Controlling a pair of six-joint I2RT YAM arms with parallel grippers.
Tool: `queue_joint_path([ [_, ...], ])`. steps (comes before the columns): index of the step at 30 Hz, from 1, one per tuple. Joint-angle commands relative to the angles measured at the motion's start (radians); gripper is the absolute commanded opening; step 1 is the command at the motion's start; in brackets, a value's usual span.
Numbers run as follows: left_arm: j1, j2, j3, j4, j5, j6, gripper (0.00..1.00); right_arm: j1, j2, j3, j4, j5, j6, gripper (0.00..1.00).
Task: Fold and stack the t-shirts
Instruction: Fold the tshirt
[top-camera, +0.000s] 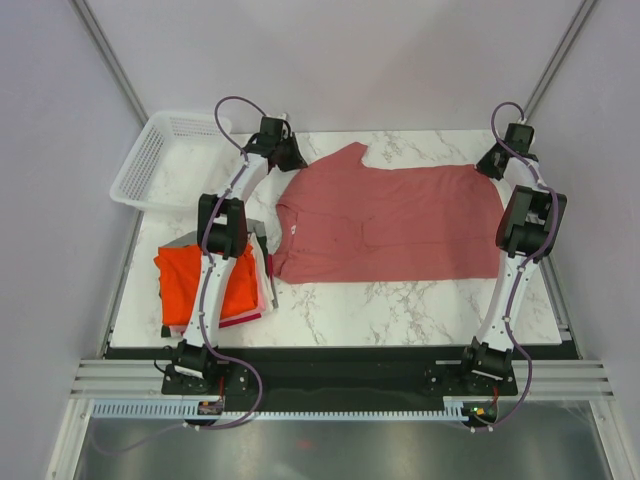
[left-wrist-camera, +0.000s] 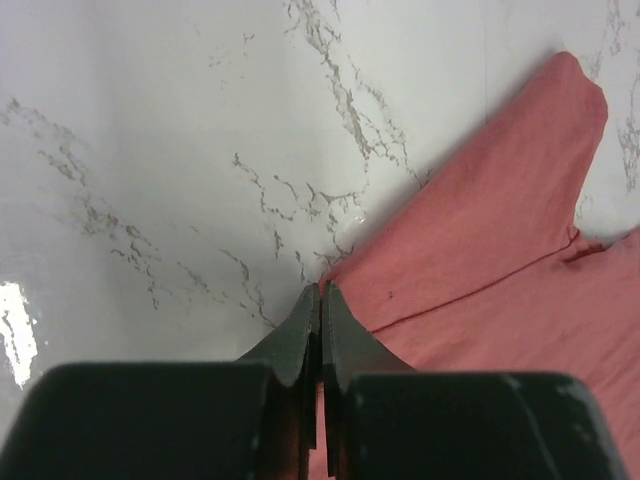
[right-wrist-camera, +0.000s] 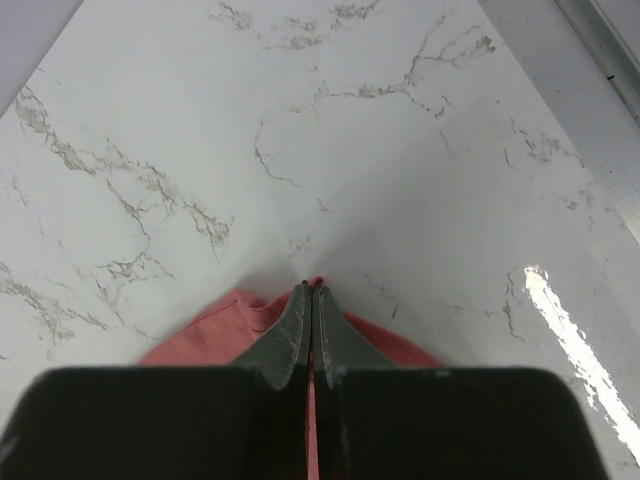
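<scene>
A dusty pinkish-red t-shirt (top-camera: 390, 225) lies spread flat across the middle of the marble table, one sleeve pointing to the far edge. My left gripper (top-camera: 285, 155) is shut on its far-left edge; the cloth (left-wrist-camera: 480, 260) shows between the closed fingers (left-wrist-camera: 322, 300). My right gripper (top-camera: 497, 163) is shut on the shirt's far-right corner (right-wrist-camera: 220, 320), its fingers (right-wrist-camera: 311, 297) pinching the cloth at the table surface. A stack of folded t-shirts, bright orange-red (top-camera: 190, 280) on top with grey and pink/white edges below, sits at the near left, partly hidden by my left arm.
A white plastic mesh basket (top-camera: 160, 160) stands at the far left corner. The table's right edge and metal frame (right-wrist-camera: 600, 40) run close to my right gripper. Grey walls enclose the table on three sides.
</scene>
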Motion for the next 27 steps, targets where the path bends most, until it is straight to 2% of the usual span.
queue_joint_path([
  [1, 0.000, -0.089, -0.020, 0.054, 0.041, 0.062, 0.02, -0.004, -0.067, -0.013, 0.015, -0.022, 0.008, 0.00],
  [6, -0.003, -0.173, -0.167, 0.163, 0.073, 0.091, 0.02, -0.009, -0.096, -0.025, 0.015, -0.030, 0.012, 0.00],
  [16, -0.028, -0.296, -0.261, 0.188, 0.056, 0.129, 0.02, -0.030, -0.152, -0.071, 0.008, -0.054, 0.051, 0.00],
  [27, -0.051, -0.492, -0.547, 0.332, 0.019, 0.192, 0.02, -0.093, -0.245, -0.129, 0.006, -0.082, 0.119, 0.00],
])
